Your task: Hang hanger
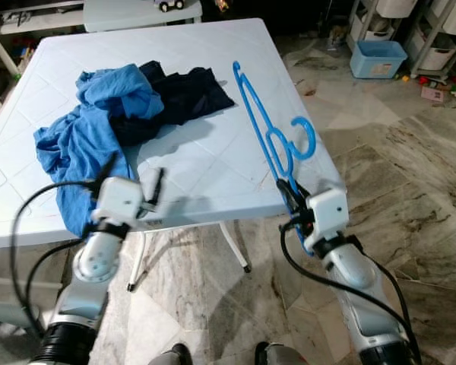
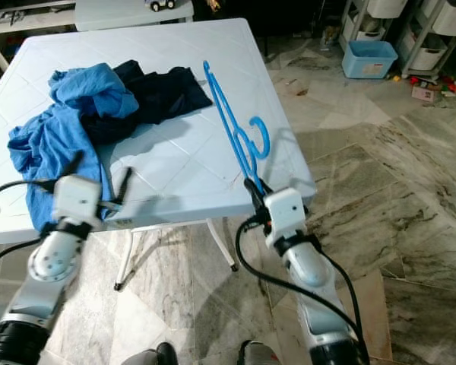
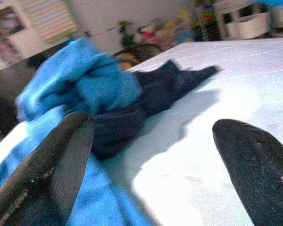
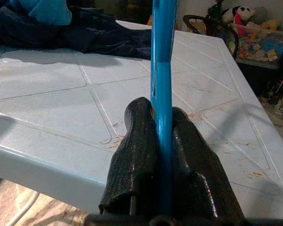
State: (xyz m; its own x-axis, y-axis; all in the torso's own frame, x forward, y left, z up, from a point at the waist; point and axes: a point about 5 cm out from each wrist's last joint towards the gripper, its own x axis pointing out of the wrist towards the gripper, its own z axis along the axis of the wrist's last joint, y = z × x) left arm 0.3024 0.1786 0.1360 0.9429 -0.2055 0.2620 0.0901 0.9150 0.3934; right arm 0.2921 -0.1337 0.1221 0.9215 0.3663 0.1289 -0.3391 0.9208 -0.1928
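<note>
Right gripper point(image 1: 290, 192), at the white counter's point(image 1: 213, 160) near edge: fingers point(image 4: 137, 155) pinched tight on the lower part of the blue hanger point(image 1: 262, 122), which rises from them over the counter, hook point(image 1: 308, 137) just beyond the fingers. Left gripper point(image 1: 133, 182): fingers point(image 3: 61, 160) spread wide, gripping nothing, above the counter, with the blue cloth point(image 1: 83, 137) and dark cloth point(image 1: 175, 99) just ahead.

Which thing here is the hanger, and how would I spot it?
Look at the white table, near its right edge by the robot. The right gripper is shut partway along the hanger, a thin bright blue plastic outline with a curled hook, unlike the soft heap of clothes opposite.
</note>
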